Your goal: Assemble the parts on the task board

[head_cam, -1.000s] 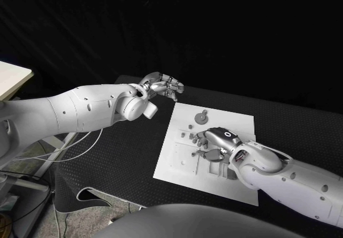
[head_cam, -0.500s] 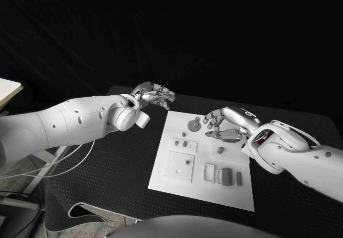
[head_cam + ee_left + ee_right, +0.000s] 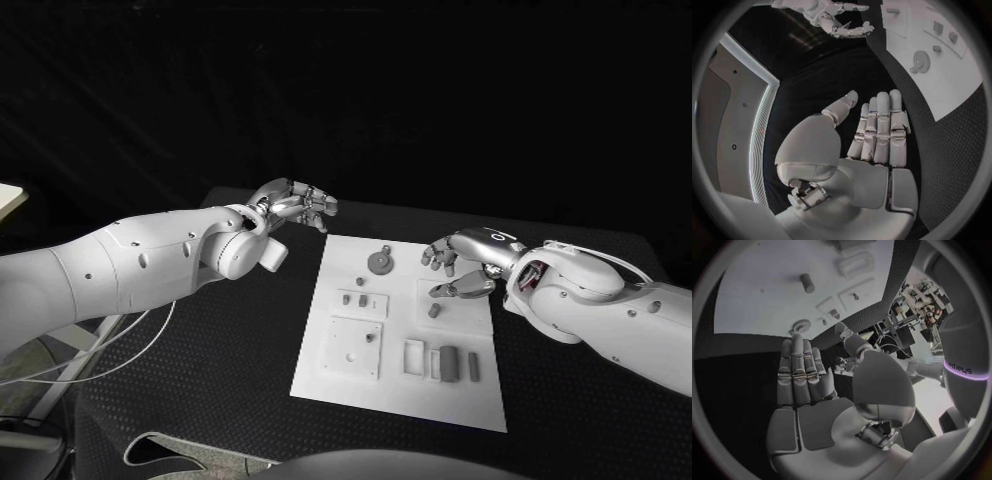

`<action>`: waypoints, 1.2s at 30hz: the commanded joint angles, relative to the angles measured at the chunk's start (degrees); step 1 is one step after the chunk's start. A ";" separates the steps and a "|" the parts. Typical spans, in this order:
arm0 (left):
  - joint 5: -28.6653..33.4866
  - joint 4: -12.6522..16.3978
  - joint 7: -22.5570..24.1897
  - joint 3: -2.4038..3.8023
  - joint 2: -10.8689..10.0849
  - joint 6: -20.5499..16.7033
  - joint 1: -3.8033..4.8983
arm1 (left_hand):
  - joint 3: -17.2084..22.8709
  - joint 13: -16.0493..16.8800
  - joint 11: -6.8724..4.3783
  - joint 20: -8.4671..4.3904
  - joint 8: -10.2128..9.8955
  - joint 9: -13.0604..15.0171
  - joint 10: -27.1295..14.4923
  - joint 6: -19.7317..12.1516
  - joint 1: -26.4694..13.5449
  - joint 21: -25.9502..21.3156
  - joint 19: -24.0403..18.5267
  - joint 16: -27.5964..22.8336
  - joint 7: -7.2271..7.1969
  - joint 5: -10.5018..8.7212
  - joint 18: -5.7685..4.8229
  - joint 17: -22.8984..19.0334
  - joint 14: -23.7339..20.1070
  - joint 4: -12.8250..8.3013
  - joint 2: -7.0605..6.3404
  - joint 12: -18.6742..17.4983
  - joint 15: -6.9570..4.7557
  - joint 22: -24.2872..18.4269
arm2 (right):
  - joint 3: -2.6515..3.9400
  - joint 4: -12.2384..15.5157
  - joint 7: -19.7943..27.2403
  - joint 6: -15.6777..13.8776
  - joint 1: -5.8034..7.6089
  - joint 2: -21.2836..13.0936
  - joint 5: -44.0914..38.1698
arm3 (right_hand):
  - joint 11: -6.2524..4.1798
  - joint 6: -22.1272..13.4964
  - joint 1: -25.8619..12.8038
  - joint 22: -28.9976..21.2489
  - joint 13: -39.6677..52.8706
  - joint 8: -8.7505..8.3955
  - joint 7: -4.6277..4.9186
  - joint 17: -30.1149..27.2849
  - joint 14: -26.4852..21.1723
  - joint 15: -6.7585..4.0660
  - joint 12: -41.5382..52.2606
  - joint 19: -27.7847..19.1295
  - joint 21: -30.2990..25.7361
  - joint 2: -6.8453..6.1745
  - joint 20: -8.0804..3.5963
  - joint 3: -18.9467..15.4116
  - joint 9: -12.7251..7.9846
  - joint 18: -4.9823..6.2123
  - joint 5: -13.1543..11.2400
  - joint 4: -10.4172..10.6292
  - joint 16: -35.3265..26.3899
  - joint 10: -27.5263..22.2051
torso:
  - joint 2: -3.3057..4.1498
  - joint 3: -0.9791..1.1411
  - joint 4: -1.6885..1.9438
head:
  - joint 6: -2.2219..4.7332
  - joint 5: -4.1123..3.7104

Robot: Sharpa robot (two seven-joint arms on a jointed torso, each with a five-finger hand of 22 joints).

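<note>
Task board (image 3: pixel 346 375) sits centre frame, grey parts (image 3: pixel 433 310) loose on it. Right hand (image 3: pixel 464 265) over board's upper right, fingers spread, empty, prob lining up a pick. Left hand (image 3: pixel 296 203) parked upper left, open, empty, off board

Smooth white arms, silver segmented left hand (image 3: pixel 294 202), right hand (image 3: pixel 464 262)

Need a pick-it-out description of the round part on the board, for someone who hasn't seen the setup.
Find the white task board in the middle of the black table. At its far end, between the two hands, lies the round part, a grey disc with a short stem. Every other piece is rectangular or a small peg.
</note>
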 commanded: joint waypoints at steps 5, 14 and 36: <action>0.34 0.03 0.68 0.03 0.02 0.58 0.03 | -0.32 -0.05 -0.06 0.10 -0.17 -0.07 -0.06 -0.12 0.23 -0.28 0.19 -0.40 0.00 -0.18 0.66 0.07 0.37 -0.04 0.23 -0.06 0.15 -0.09 | -0.74 -0.86 -3.19 5.52 -0.21 0.32 -6.52 | 0.37 -0.81 -0.33 1.12 -0.48 -0.04 -0.88 0.08 -0.66 0.12 -0.90 -0.48 -0.25 -1.43 -0.13 0.47 -0.09 -0.46 0.38 1.53 0.01 -1.20 | 0.01 -0.07 0.15 | -0.09 -0.63; 0.34 -0.03 0.59 0.01 -0.18 0.70 0.02 | -0.37 -0.08 -0.04 0.10 -0.22 -0.10 -0.15 -0.20 0.17 -0.28 0.19 -0.45 0.03 -0.18 0.65 0.12 0.37 -0.01 0.24 -0.10 0.16 -0.13 | -1.72 -2.00 -4.15 6.43 -1.36 1.24 -8.67 | 0.68 -0.65 0.18 1.28 -1.28 0.59 -0.33 0.38 -0.33 0.17 -1.50 -0.09 0.05 -1.14 -0.24 1.42 0.21 -0.25 0.39 2.95 0.66 -2.34 | -0.02 -0.19 0.18 | -0.26 -0.95; 0.34 -0.17 0.62 0.00 -0.04 0.89 0.02 | -0.39 -0.10 -0.03 0.09 -0.23 -0.11 -0.18 -0.22 0.15 -0.27 0.20 -0.49 0.05 -0.18 0.65 0.17 0.39 0.01 0.32 -0.11 0.17 -0.17 | -2.30 -4.28 -5.21 3.72 -3.67 3.47 -11.89 | -2.36 6.68 3.32 1.25 -0.80 4.10 0.62 1.08 5.26 -2.67 2.09 5.62 2.38 6.31 -1.37 0.15 0.66 0.77 0.38 -1.27 3.80 4.95 | -0.02 -0.24 0.21 | -0.90 -0.90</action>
